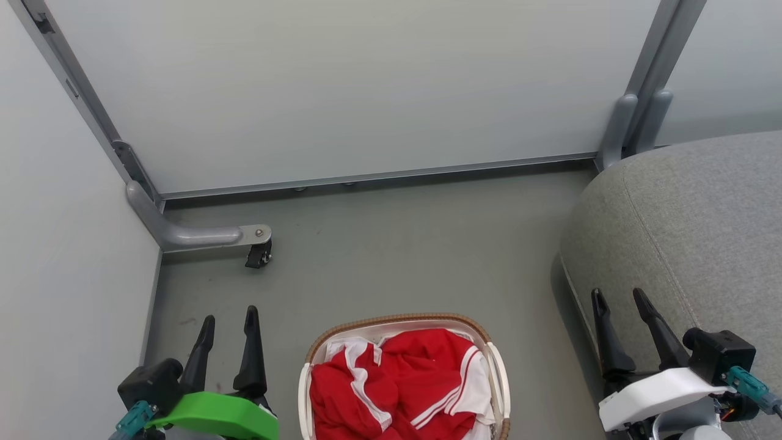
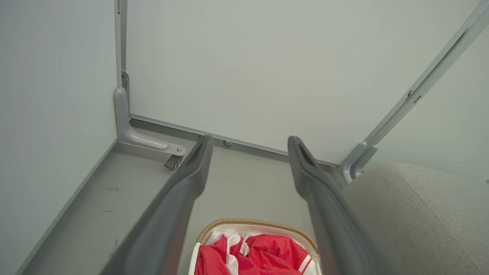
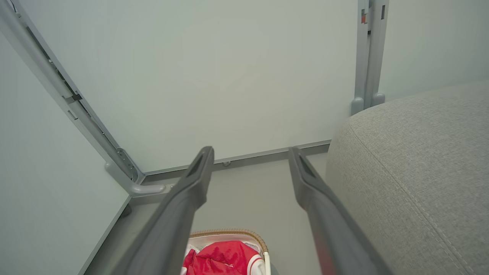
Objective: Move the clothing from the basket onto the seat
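Pale partition panels [image 1: 342, 85] in grey metal frames close off the far and left sides of the work area. The grey floor [image 1: 397, 244] extends from these panels toward the robot.

The seat [image 1: 690, 244] is a grey fabric cushion with a rounded edge and a stitched seam. It occupies the right side of the head view.

The basket [image 1: 397, 320] stands on the floor at the bottom centre of the head view, to the left of the seat and apart from it. The clothing [image 1: 415, 379], red fabric with white stripes and trim, lies crumpled inside the basket and reaches roughly to the woven rim. The folds do not show whether it is one garment or several.

The left claw [image 1: 230, 313], on a green mount, is to the left of the basket. Its fingers are spread with nothing between them.

The right claw [image 1: 618, 293], on a white mount, is in front of the seat's near edge. Its fingers are likewise spread and empty.

A small black caster [image 1: 259, 253] sits under a grey frame foot near the left corner, well apart from the basket.
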Tool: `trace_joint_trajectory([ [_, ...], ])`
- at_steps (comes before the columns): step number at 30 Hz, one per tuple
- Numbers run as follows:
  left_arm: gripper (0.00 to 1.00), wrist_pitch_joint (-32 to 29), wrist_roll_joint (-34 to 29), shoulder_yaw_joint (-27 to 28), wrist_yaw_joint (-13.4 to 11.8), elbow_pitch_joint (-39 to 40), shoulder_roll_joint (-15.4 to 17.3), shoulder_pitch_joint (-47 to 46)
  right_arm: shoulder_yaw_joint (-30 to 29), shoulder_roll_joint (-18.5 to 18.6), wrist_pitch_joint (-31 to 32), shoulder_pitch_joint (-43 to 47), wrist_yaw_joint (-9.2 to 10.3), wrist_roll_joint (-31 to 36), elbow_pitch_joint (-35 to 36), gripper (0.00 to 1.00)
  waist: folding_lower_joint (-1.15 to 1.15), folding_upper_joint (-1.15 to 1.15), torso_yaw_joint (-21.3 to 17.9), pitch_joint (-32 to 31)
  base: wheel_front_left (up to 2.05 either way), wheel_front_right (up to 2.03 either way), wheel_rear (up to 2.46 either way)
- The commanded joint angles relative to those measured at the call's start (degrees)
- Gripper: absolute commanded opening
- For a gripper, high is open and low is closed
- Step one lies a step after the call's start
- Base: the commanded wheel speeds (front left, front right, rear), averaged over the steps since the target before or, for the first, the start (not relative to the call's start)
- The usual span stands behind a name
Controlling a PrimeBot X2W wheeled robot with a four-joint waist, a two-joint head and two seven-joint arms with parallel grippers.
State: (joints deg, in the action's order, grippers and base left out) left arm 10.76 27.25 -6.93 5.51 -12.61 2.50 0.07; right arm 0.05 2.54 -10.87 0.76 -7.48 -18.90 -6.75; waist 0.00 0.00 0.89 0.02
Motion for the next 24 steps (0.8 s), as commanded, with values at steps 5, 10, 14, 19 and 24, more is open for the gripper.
trace_joint_trajectory([
  [5,1.00,1.16,-3.41,-0.56,-0.11,-0.62,0.44,0.42,-0.14,0.35,-1.05,0.80,-0.01,3.53,0.31,1.00,0.00,0.00,0.01,0.02,0.00,0.00,0.00],
  [10,1.00,1.74,-5.53,-0.93,-0.07,-1.30,0.45,0.55,-0.22,0.37,-1.59,0.90,-0.02,5.74,0.16,1.00,0.00,0.00,0.09,0.05,0.00,0.00,0.00],
  [14,1.00,2.23,-6.78,-1.21,-0.05,-1.85,0.46,0.76,-0.23,0.39,-2.09,1.05,-0.02,7.19,0.03,1.00,0.00,0.00,0.20,0.11,0.00,0.00,0.00],
  [19,1.00,2.74,-8.51,-1.50,0.04,-2.83,0.48,1.00,-0.22,0.42,-2.63,1.24,-0.02,9.26,-0.17,1.00,0.00,0.00,0.34,0.19,0.00,0.00,0.00],
  [24,1.00,3.27,-9.70,-1.73,0.28,-3.83,0.49,1.00,-0.13,0.44,-3.18,1.45,-0.02,10.65,-0.65,1.00,0.00,0.00,0.43,0.24,0.00,0.00,0.00],
])
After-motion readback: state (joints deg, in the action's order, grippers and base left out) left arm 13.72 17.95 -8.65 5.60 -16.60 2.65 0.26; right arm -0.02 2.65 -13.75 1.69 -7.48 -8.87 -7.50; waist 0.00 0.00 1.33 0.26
